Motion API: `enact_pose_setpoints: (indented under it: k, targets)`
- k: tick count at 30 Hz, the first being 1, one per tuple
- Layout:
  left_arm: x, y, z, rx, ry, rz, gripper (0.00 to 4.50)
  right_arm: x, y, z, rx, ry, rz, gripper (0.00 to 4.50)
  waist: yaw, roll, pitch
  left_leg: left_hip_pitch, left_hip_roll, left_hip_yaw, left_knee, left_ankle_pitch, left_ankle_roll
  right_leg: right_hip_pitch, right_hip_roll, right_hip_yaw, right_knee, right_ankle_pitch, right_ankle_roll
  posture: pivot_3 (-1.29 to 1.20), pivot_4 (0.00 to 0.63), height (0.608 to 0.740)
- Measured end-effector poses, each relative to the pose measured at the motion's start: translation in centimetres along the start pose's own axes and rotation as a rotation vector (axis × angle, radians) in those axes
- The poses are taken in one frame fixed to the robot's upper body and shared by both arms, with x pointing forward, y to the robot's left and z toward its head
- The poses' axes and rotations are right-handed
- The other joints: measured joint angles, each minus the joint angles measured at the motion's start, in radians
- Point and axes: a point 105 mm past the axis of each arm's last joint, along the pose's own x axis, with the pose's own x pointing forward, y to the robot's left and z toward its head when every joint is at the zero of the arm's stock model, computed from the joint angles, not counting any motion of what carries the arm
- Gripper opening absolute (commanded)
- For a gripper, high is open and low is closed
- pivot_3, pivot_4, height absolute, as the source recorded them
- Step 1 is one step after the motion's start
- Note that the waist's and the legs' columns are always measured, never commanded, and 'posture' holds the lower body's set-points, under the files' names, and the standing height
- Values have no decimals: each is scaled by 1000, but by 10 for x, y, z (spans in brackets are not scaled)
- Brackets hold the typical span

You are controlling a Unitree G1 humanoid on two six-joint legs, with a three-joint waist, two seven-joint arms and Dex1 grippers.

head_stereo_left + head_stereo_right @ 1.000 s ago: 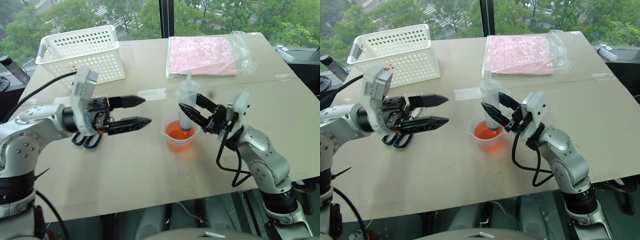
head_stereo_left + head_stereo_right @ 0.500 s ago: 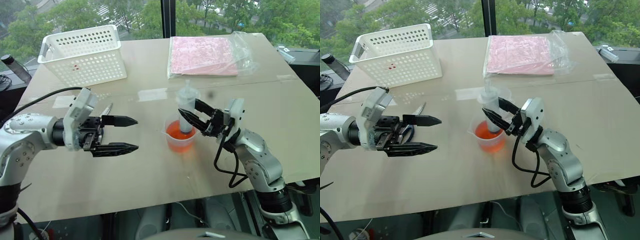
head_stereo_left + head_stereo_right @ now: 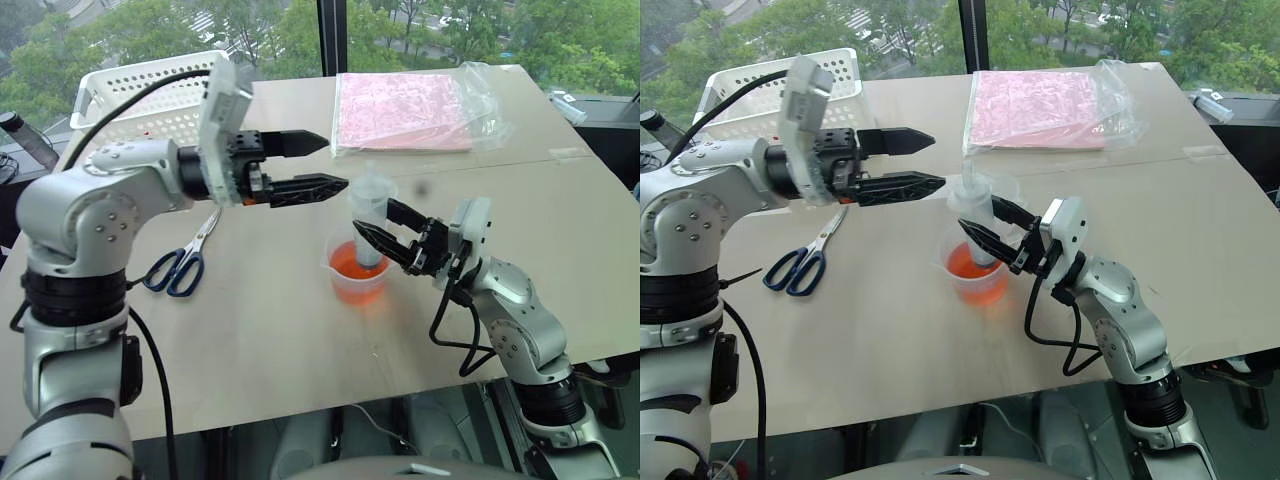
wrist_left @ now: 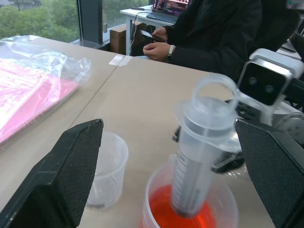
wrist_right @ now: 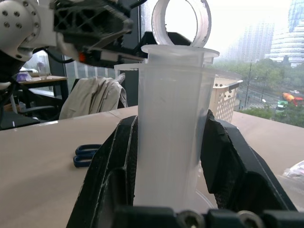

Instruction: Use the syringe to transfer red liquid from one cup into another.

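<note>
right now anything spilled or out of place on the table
Nothing stands out. No spill shows on the table. The syringe stands nozzle-down in the red liquid of the beaker, held by the right gripper. The small cup is upright and empty.

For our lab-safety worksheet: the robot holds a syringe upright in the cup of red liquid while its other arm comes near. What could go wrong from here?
1. The left gripper, fingers open, hovers near the plunger top of the syringe; a clumsy grab could likely tilt the syringe and tip the larger cup, spilling red liquid.
2. The right gripper grips only the barrel, so pulling the plunger might slip it.
3. The smaller cup stands close behind and could be knocked.
</note>
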Motion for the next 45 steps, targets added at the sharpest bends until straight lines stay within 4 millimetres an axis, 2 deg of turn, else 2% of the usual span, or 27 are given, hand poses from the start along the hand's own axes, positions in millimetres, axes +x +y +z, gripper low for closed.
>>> enact_pose_setpoints:
  k: [3, 11, 12, 13, 14, 21, 22, 28, 35, 45]
  targets:
    - [10, 3, -3, 28, 10, -7, 4500, 1, 1, -2, -4, 9, 7, 1465, 6, 0, 0, 0, 0, 0, 0, 0, 0, 0, 0, 0, 0, 0, 0, 0, 150, 740]
    - [20, -2, -1, 67, -15, -52, 4500, 2, 5, -4, -3, 22, 30, 1464, 7, 0, 0, 0, 0, -1, 0, 0, 0, 0, -1, 0, -1, 0, 0, 0, 150, 740]
    - [20, -3, -1, 74, -17, -62, 4010, 2, 5, -5, 2, 22, 33, 1464, 7, 0, 0, 0, 0, 0, 0, 0, 0, 0, -1, 0, -1, 0, 0, 0, 150, 740]
    - [20, -3, -1, 76, -17, -62, 4007, 2, 5, -5, 3, 22, 33, 1464, 7, 0, 0, 0, 0, 0, 0, 0, 0, 0, -1, 0, 0, 0, 0, 0, 150, 740]
    - [21, -4, 0, 84, -23, -74, 3737, 2, 5, -5, 7, 23, 34, 1464, 7, 0, 0, 0, 0, 0, 0, 0, 0, 0, -1, 0, 0, 0, 0, 0, 150, 740]
    - [27, -16, 3, 138, -57, -167, 410, 3, 4, -2, 19, 15, 38, 1463, 7, 0, 0, 0, 0, 0, 1, 0, 0, 0, -1, 0, 0, 0, 0, 0, 150, 740]
    - [28, -17, 3, 143, -59, -173, 64, 3, 4, -2, 17, 14, 38, 1463, 7, 0, 0, 0, 0, 0, 1, 0, 0, 0, -1, 0, 0, 0, 0, 0, 150, 740]
    - [29, -14, 4, 160, -73, -172, 0, 3, 2, -1, 12, 16, 36, 1461, 7, 0, 0, 0, 0, 0, 1, 0, 0, 0, 0, 0, 0, 0, 0, 0, 150, 740]
    - [35, -8, 15, 184, -75, -198, 0, 3, -4, 3, -11, 5, 13, 1460, 8, 0, 0, -1, 0, 0, 1, 0, 0, 0, 0, -1, 0, 0, 0, 0, 150, 740]
    - [34, -2, 14, 195, -70, -194, 0, 1, -6, -4, 5, 30, 4, 1458, 7, 0, 0, -1, 0, 0, 1, 0, 0, 0, 0, 0, 0, 0, 0, 0, 150, 740]
